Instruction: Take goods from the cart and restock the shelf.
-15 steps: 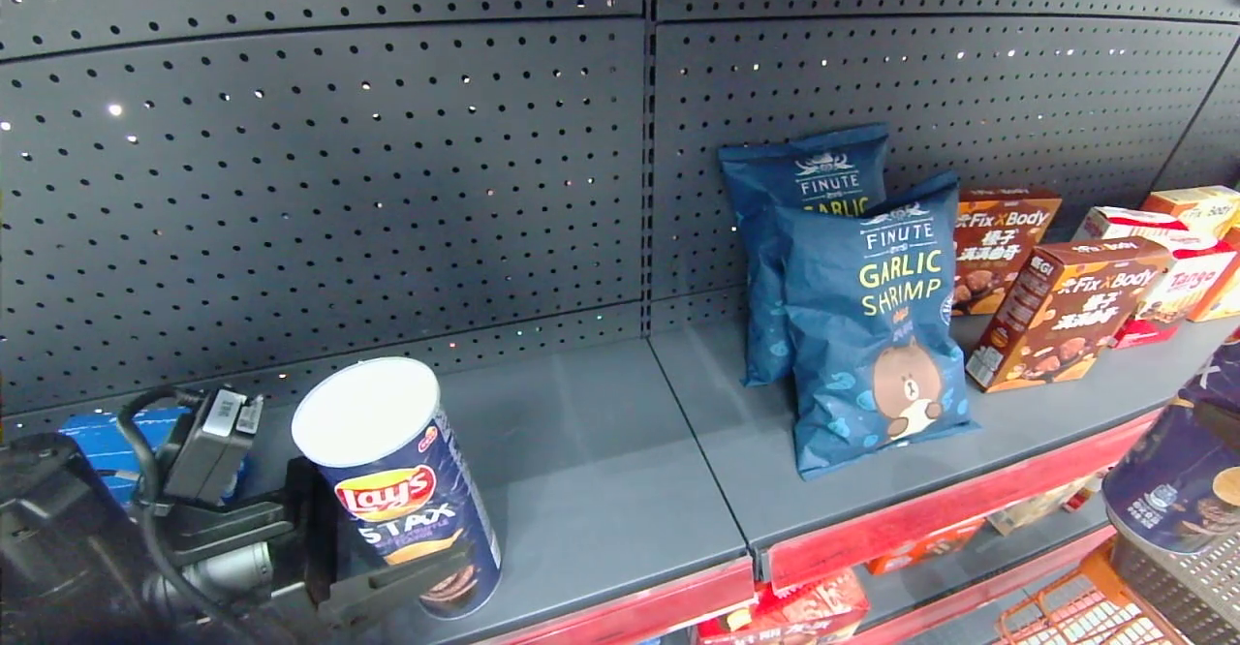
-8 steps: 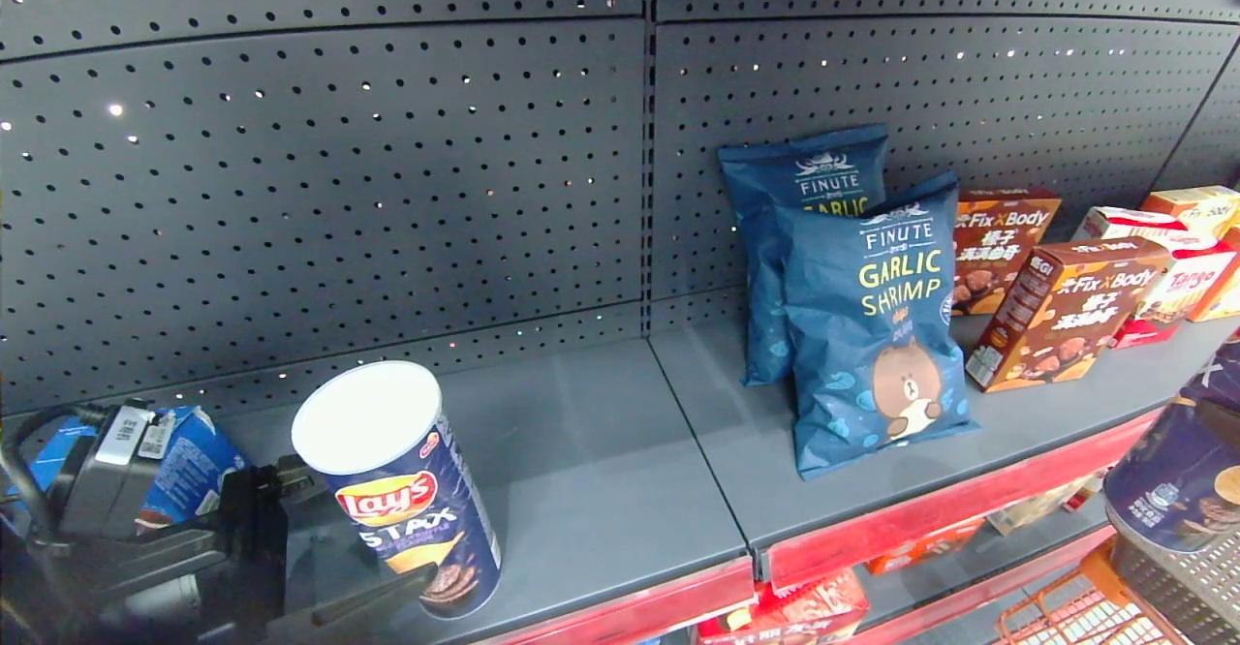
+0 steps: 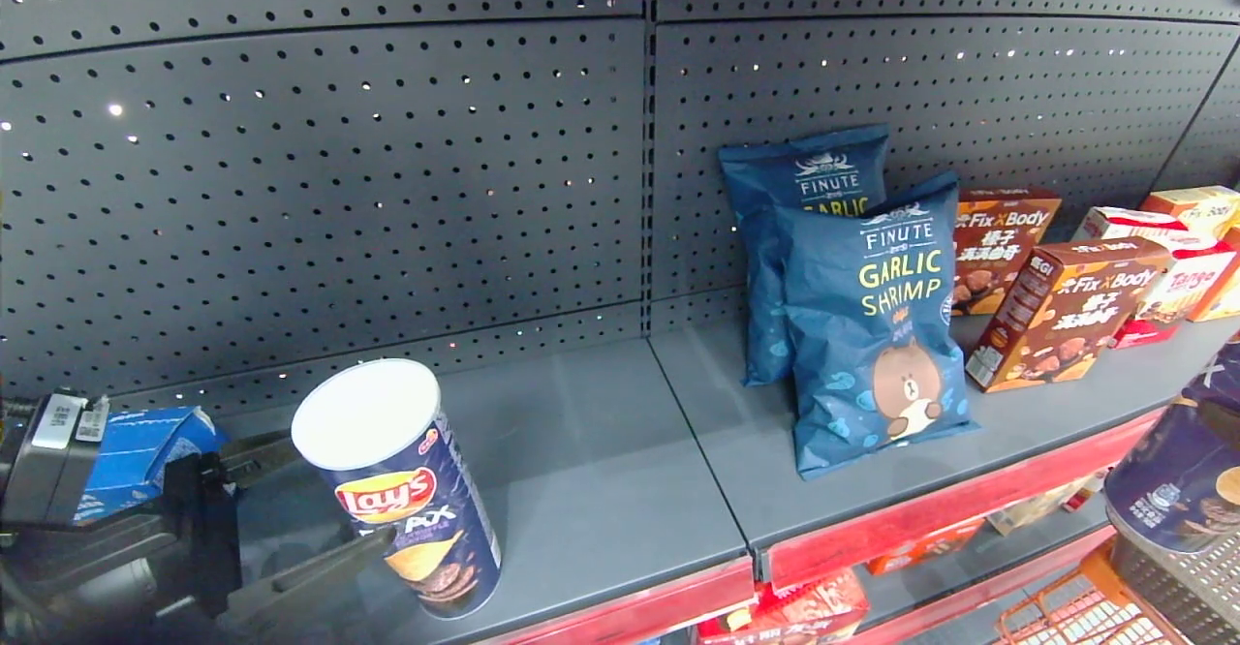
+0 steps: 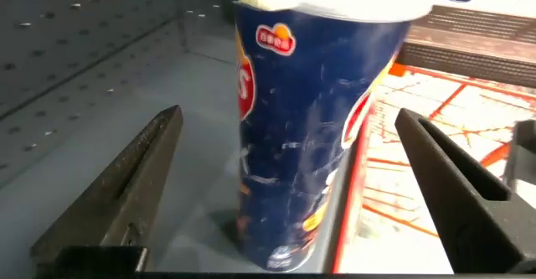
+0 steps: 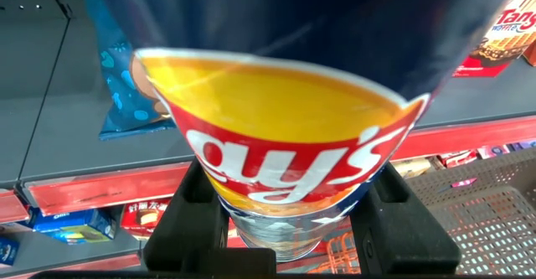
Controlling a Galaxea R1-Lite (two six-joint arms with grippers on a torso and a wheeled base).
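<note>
A dark blue chips can (image 3: pixel 402 490) with a white lid stands upright near the front left of the grey shelf (image 3: pixel 591 451). My left gripper (image 3: pixel 325 495) is open at the can's left side. In the left wrist view its fingers (image 4: pixel 126 195) stand wide apart on either side of the chips can (image 4: pixel 310 128) without touching it. My right gripper (image 5: pixel 289 220) is shut on a second chips can (image 5: pixel 285 136), which hangs at the far right over the cart (image 3: pixel 1177 582). That second can (image 3: pixel 1167 485) is partly cut off by the head view's edge.
Two blue garlic shrimp bags (image 3: pixel 867 325) lean on the pegboard at mid shelf, with brown boxes (image 3: pixel 1066 316) and red-white boxes (image 3: pixel 1177 277) to their right. A blue box (image 3: pixel 136 446) lies behind my left gripper. An orange basket (image 3: pixel 1085 611) sits below right. Bare shelf lies between can and bags.
My left gripper has stayed open and moved a little to the left. The can stays upright where it stood. The blue box behind is still in sight.
</note>
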